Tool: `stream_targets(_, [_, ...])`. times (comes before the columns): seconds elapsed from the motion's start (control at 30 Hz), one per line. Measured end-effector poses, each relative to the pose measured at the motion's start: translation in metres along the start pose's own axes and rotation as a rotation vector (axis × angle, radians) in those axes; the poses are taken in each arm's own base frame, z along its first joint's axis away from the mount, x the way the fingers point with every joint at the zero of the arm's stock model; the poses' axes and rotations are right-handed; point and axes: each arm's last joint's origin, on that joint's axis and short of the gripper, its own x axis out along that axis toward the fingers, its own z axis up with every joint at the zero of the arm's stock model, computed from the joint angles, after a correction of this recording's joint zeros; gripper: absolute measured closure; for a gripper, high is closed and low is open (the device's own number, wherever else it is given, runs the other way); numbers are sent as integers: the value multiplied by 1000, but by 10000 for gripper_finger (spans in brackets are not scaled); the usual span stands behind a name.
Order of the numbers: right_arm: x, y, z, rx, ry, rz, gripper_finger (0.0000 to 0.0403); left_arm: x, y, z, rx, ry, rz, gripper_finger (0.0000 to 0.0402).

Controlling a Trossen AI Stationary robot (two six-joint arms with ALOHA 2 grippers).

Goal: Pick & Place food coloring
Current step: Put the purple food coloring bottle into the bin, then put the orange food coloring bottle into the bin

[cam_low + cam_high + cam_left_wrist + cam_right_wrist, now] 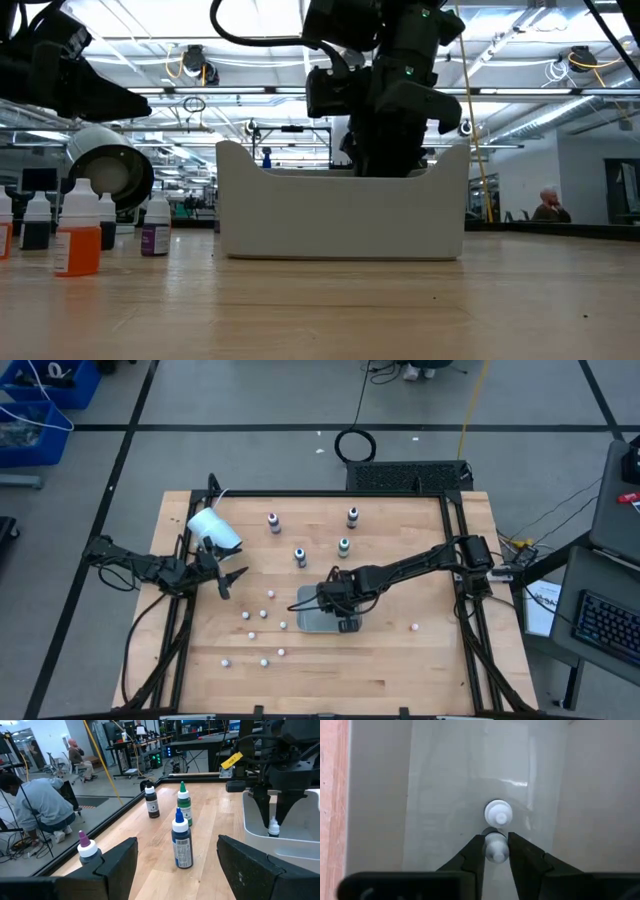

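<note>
Pale wooden tabletop (pixel 400 660) carries, near its front middle, a white tray (pixel 340 215) into which the right gripper (pixel 496 851) reaches straight down, its fingers (pixel 470 857) set closely on either side of the white cap of a small bottle (pixel 496 847); whether they pinch it or have just parted from it is hard to tell, and a second white cap (pixel 498 813) stands just beyond. Farther back on the tabletop four food coloring bottles (pixel 299 555) stand upright and apart, while the left gripper (pixel 232 580) hovers at the left side beside a tipped white cup (pixel 212 527), fingers spread and empty.
</note>
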Motion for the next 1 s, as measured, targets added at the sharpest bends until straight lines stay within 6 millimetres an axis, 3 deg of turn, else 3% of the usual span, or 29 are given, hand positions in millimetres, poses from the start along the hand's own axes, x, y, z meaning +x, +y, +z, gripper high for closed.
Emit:
stream_targets(0.33, [-23, 1, 2, 21, -61, 2, 256, 0, 0, -1, 4, 5, 0, 128])
stream_targets(0.53, [-61, 3, 0, 74, -133, 12, 254, 0, 0, -1, 4, 5, 0, 128])
stream_targets(0.67, [-93, 13, -22, 252, -23, 14, 264, 0, 0, -1, 3, 4, 0, 128])
stream_targets(0.8, [-115, 36, -54, 483, 187, -54, 274, 0, 0, -1, 4, 4, 0, 128])
stream_targets(1.0, [-123, 74, -85, 630, 320, -162, 276, 0, 0, -1, 4, 5, 0, 128])
